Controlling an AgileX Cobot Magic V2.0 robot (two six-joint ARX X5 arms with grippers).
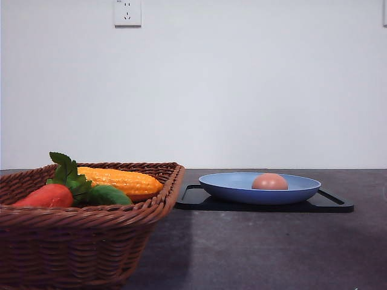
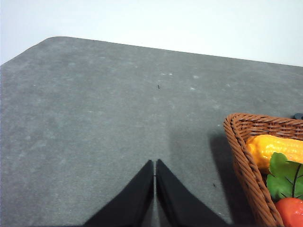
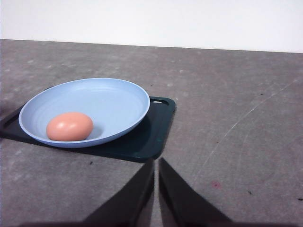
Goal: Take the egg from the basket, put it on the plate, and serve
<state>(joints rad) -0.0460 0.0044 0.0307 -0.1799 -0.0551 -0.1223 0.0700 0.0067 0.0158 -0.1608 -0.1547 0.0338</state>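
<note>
One egg [image 3: 69, 126] lying in plate [image 3: 90, 111] on tray [image 3: 147, 137]; basket [image 1: 91, 241] well in from tabletop's left edge; left tool [image 2: 155, 176] and right tool [image 3: 156, 163] both closed, empty.

No readable text, label, brand, number or sign shows anywhere.

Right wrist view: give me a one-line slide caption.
Egg lying in the blue plate on the black tray, right gripper shut, off the tray.
</note>
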